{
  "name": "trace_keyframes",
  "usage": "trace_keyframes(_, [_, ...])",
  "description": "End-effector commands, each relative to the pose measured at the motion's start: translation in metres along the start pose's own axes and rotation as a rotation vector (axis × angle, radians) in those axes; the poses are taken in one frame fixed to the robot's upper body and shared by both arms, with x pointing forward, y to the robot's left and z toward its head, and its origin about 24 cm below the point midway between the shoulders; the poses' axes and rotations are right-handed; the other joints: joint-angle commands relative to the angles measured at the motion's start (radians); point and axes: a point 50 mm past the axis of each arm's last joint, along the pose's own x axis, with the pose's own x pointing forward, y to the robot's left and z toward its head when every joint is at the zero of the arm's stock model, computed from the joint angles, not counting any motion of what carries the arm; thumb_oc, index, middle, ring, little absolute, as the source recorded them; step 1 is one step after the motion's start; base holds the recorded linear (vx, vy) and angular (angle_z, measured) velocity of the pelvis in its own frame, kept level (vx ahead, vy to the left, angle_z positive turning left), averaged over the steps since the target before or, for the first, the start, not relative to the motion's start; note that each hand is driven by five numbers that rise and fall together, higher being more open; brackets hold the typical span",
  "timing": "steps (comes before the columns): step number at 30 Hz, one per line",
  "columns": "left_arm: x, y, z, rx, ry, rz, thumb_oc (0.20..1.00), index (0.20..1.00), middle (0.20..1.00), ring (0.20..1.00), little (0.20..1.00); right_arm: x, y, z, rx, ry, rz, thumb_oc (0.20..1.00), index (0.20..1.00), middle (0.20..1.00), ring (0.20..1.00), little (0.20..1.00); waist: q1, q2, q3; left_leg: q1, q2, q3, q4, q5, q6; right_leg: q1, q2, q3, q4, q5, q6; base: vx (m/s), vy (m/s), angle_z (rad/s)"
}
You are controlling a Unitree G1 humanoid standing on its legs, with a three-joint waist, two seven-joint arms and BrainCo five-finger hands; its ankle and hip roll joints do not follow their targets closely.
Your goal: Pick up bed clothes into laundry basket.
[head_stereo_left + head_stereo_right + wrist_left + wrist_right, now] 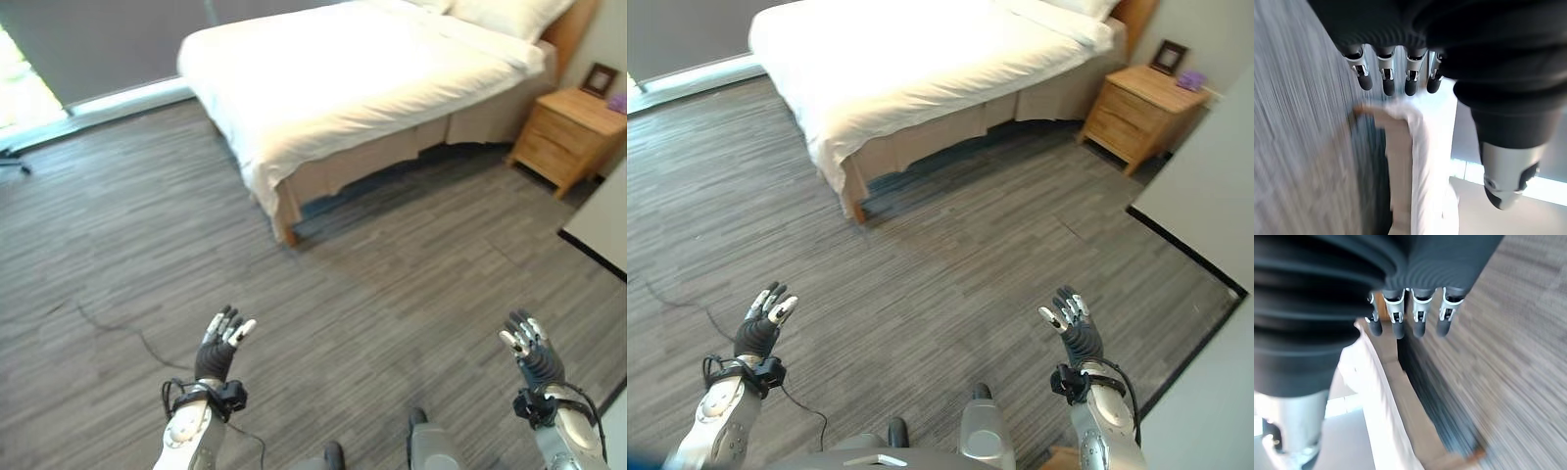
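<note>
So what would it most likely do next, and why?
Probably step forward toward the bed. Both the left hand and the right hand are open and hold nothing, raised over bare floor, and the white bedding lies well ahead of them, seemingly beyond reach. No clothes or basket are visible yet.

White bed clothes (343,69) lie spread flat over the bed, draping its near corner.

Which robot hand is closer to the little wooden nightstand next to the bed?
Right. The right hand hangs open below the light wooden nightstand, on its side of the floor; the left hand, also open, is far across.
</note>
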Motion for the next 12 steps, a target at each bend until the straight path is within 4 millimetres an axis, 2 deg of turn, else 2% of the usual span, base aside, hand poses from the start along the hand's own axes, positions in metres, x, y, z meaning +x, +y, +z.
trace_keyframes(1, [-0.002,-0.006,0.011,-0.073,-0.104,0.047,1.000,1.000,1.000,1.000,1.000,0.009,0.008,0.019,-0.030,-0.079,0.069,1.000,1.000,1.000,1.000,1.000,0.021,-0.008,-0.031,0.029,0.056,-0.073,-0.024,-0.031,-0.044,0.096,0.028,-0.076,-0.092,0.039,0.007,0.05,-0.106,0.61])
trace_keyframes(6, [-0.009,-0.003,-0.005,-0.146,-0.040,0.090,1.000,1.000,1.000,1.000,1.000,0.012,0.010,0.020,-0.051,-0.071,0.085,1.000,1.000,1.000,1.000,1.000,0.049,-0.021,-0.044,0.028,0.063,-0.092,-0.024,-0.028,-0.052,0.134,0.037,-0.096,-0.123,0.035,-0.003,0.01,-0.083,0.21])
trace_keyframes(12, [-0.012,0.003,-0.009,-0.158,-0.025,0.136,1.000,1.000,1.000,1.000,1.000,0.012,0.010,0.017,-0.077,-0.048,0.093,1.000,1.000,1.000,1.000,1.000,0.060,-0.022,-0.049,0.032,0.070,-0.111,-0.036,-0.021,-0.057,0.146,0.044,-0.114,-0.128,0.028,-0.011,0.00,-0.044,0.08])
